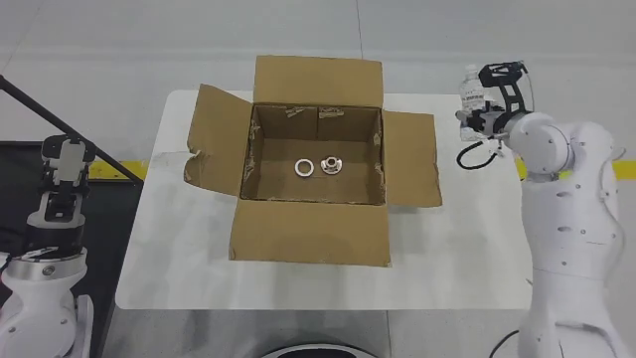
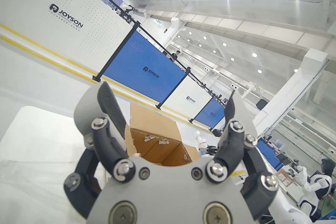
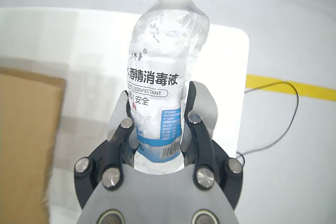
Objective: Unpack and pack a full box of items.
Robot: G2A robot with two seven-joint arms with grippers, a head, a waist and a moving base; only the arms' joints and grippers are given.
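Box (image 1: 308, 234) sat open in the middle of the white counter (image 1: 179, 259), all four flaps spread outward, with a pale ring (image 1: 303, 167) and a small metal fitting (image 1: 330, 165) lying side by side on its floor. The right gripper (image 3: 160, 93) was clamped on a clear bottle (image 3: 162, 51) low on the labelled part, near the base, above the counter's far right corner and beyond the box's right flap. The step looked like packing, with the bottle due to be set down inside the box.

To do that well, the bottle should land well inside the box's walls; for now its white cap reached out past the counter's far edge. It should also stay clear of the flap and of the black cable (image 3: 288, 114) trailing off that corner. With the grip so low and the thin plastic dented, it would probably be top-heavy and soft. I judged it best to let the base bear on the box's floor before the jaws parted. Whether it stood upright or leaned away could not be told.

The top view gave the box's contents and placed the left gripper (image 2: 168, 91) off the counter's left side, well apart from everything. Its own wrist view showed its fingers spread with nothing between them. The right wrist view gave the hold itself, with fingers on both sides of the label.
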